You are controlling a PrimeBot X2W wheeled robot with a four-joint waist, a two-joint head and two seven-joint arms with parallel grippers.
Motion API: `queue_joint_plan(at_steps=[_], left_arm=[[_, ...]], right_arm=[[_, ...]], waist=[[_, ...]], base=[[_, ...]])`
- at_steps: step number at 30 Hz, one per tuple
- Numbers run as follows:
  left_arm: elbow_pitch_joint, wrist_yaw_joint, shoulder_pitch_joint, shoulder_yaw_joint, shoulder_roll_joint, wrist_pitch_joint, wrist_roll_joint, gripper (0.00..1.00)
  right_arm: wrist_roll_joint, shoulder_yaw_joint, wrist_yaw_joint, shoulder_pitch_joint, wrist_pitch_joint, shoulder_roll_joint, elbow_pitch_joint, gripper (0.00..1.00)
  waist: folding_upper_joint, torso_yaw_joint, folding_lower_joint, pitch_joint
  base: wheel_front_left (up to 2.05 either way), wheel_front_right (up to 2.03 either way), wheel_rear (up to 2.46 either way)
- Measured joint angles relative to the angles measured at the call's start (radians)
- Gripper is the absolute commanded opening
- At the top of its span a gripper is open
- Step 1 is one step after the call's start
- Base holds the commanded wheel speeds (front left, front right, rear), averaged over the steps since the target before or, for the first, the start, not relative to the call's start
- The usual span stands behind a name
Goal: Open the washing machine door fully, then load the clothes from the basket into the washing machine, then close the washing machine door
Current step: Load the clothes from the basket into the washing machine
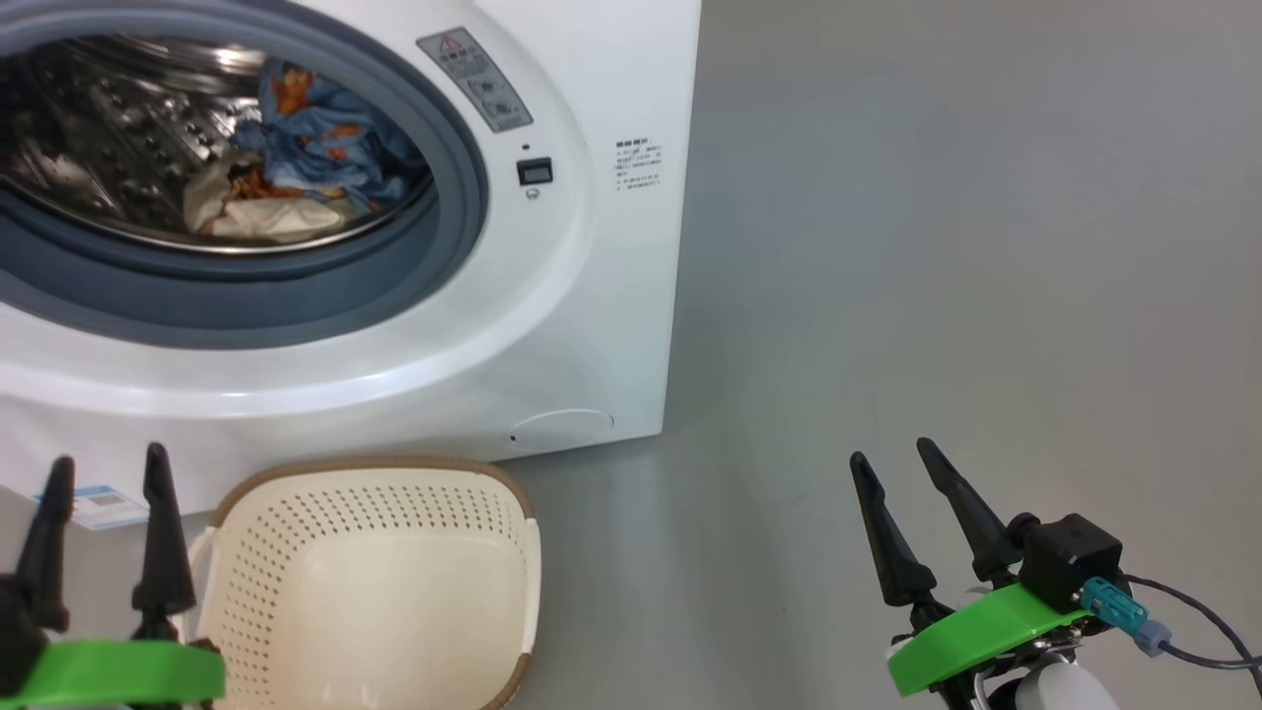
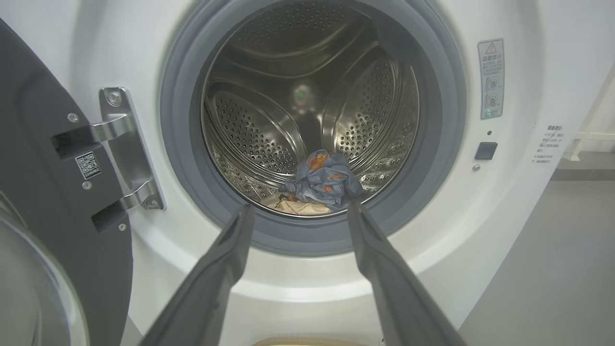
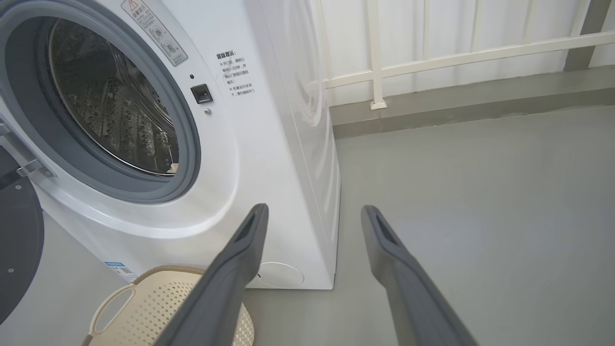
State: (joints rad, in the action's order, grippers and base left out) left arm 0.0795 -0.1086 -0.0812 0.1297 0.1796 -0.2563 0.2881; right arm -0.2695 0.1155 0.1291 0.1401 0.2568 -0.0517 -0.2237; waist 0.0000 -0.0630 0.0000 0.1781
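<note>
Both claws hang spread wide and empty. The left gripper [image 1: 108,461] is low in front of the big white boxy front-loading washing machine [image 1: 592,296], and the right gripper [image 1: 892,454] is well off to its right over the bare grey floor [image 1: 937,247]. The light blue printed clothes with cream parts [image 1: 315,148] lie ahead of the left claw, inside the perforated steel drum [image 2: 269,120]. The small cream-white perforated plastic basket with a brown rim [image 1: 375,463] sits just right of that claw with nothing in it.

What's left, I'd say, is the large round glossy black door [image 2: 43,192], swung out to the left claw's left on its steel hinge [image 2: 125,149]. It looks rigid, slick, and fairly heavy with its glass bowl window [image 2: 33,288]. A push on its outer edge, far from the hinge, should swing it most easily.
</note>
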Motion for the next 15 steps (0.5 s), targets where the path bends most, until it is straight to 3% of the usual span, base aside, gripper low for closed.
queue_joint_plan(at_steps=[7, 15], left_arm=[[-0.033, 0.016, 0.087, 0.042, -0.071, 0.000, -0.022, 1.00], [-0.053, 0.016, 0.169, 0.073, -0.101, 0.000, -0.067, 1.00]], right_arm=[[0.023, -0.015, 0.000, -0.004, 0.000, 0.000, 0.000, 1.00], [0.030, -0.017, 0.000, -0.037, 0.000, 0.000, 0.003, 1.00]], waist=[[0.0000, 0.002, 0.0000, -0.046], [0.0000, 0.004, 0.0000, -0.079]], base=[[0.00, 0.00, 0.00], [0.00, 0.00, 0.00]])
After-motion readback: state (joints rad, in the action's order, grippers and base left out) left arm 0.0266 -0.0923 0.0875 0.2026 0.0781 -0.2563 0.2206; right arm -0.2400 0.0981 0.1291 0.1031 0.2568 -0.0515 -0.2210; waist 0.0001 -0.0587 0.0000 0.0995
